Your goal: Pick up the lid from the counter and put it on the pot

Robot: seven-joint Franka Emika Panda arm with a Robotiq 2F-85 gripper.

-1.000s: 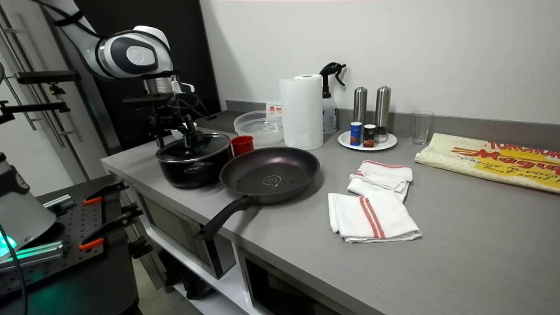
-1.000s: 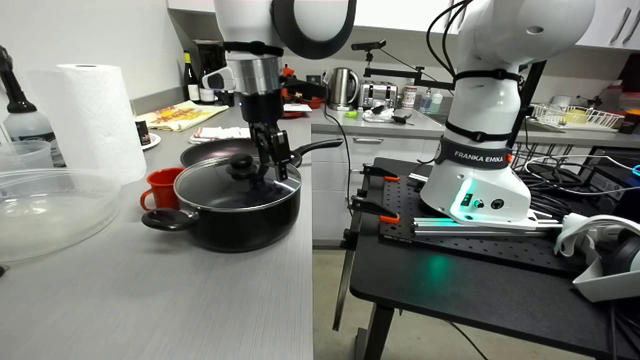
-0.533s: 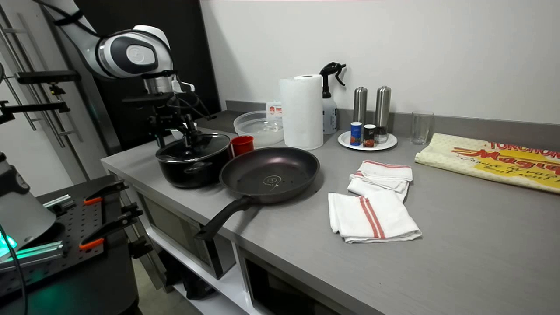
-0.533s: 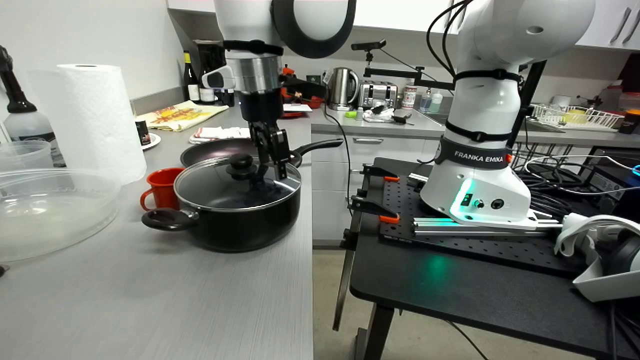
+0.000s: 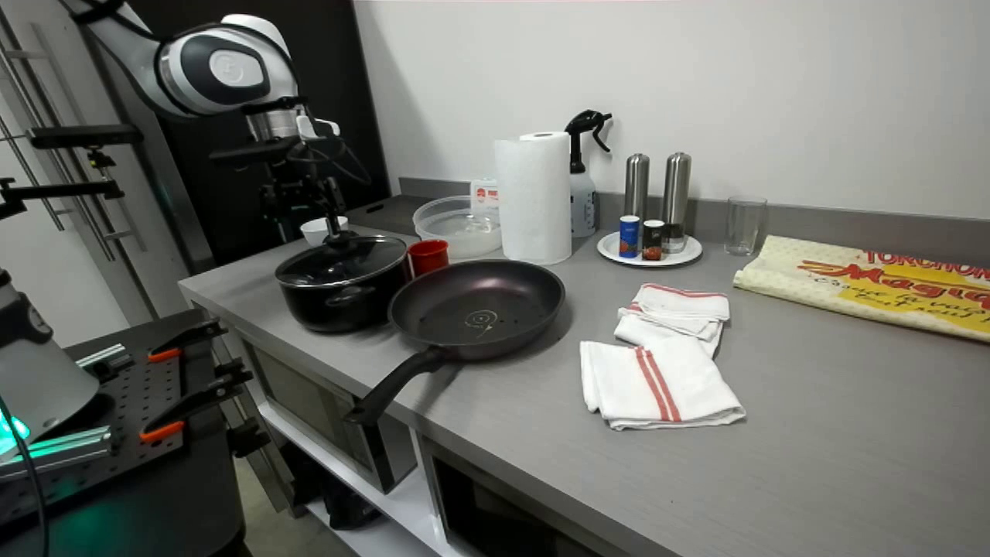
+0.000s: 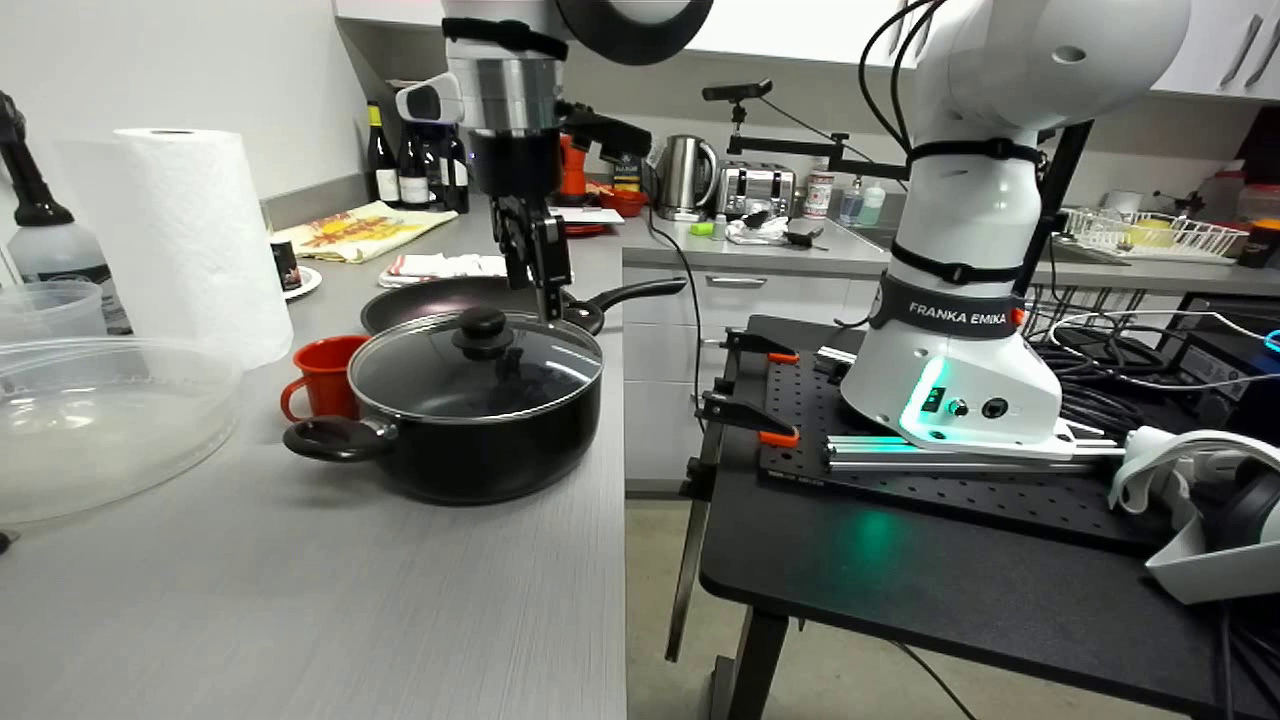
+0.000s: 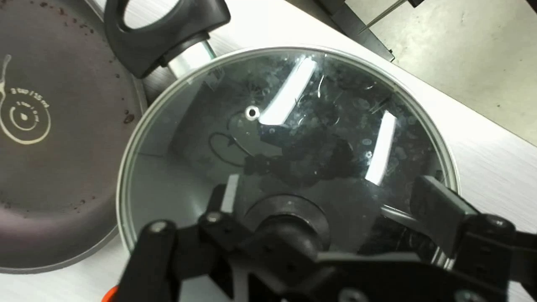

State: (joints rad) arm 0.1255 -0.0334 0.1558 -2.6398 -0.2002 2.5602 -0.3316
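Observation:
The see-through lid (image 6: 430,375) with its pale rim and dark knob (image 6: 482,325) lies flat on the black pot (image 6: 490,465). The pot stands on the grey counter (image 6: 300,600) near its front edge. In the wrist view the lid (image 7: 188,138) fills the middle, its rim following the pot's round. My gripper (image 7: 331,197) is open, its fingers spread wide, with nothing between them. The knob is partly hidden behind the gripper's linkage there. In both exterior views the gripper (image 6: 535,295) hangs just above the lid, apart from the knob.
A black frying pan (image 5: 479,309) stands right beside the pot, its handle over the counter's front edge. A red cup (image 6: 328,375), a clear plastic bowl (image 6: 100,430) and a paper towel roll (image 5: 534,197) stand behind. Folded towels (image 5: 665,379) lie beyond the pan.
My gripper has risen off the lid, with its fingers still spread. The lid and pot have not moved.

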